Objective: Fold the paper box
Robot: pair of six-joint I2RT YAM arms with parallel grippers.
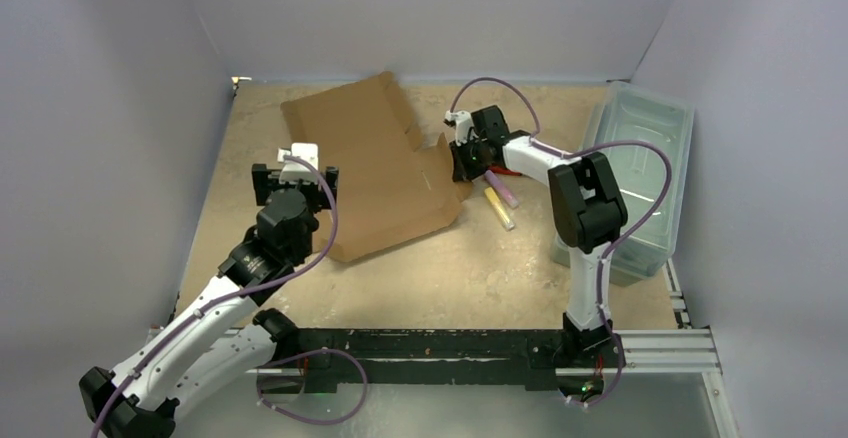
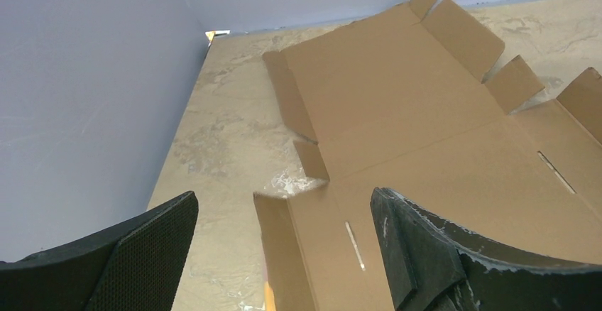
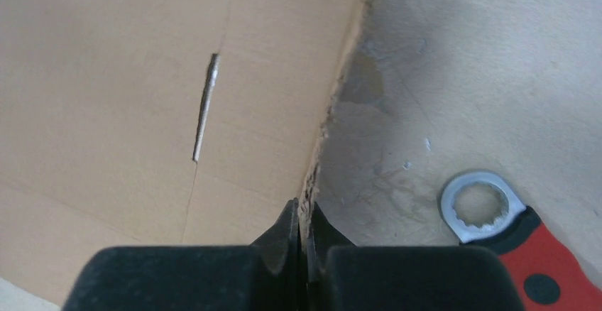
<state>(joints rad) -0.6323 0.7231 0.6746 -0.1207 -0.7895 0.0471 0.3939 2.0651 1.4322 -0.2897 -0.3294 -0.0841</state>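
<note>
the plain brown die-cut cardboard paper box (image 1: 372, 163) lies unfolded and nearly flat with its flaps spread, so folding looks barely begun. well apart to the box's right stands a translucent grey-green plastic bin (image 1: 640, 158), seemingly parked outside the working area.

the black two-finger right gripper (image 3: 304, 220) sits at the box's right edge. its fingers are pressed together on the raw cardboard rim, pinching it, probably to raise that side panel along its crease. the left gripper (image 2: 284, 197) hovers over the box's left edge with its fingers spread wide and nothing between them. it is likely placed there to pin the sheet when the other side rises.

just right of the box, near the pinched edge but not touching it, lies a red-handled wrench with a silver ring end (image 3: 485, 208). beside the wrench lie a thin yellow stick and a pink one (image 1: 500, 201).

under the box is a beige, mottled, scuffed tabletop (image 1: 480, 268). pale grey walls (image 1: 100, 108) stand to the box's left, far and right sides.
</note>
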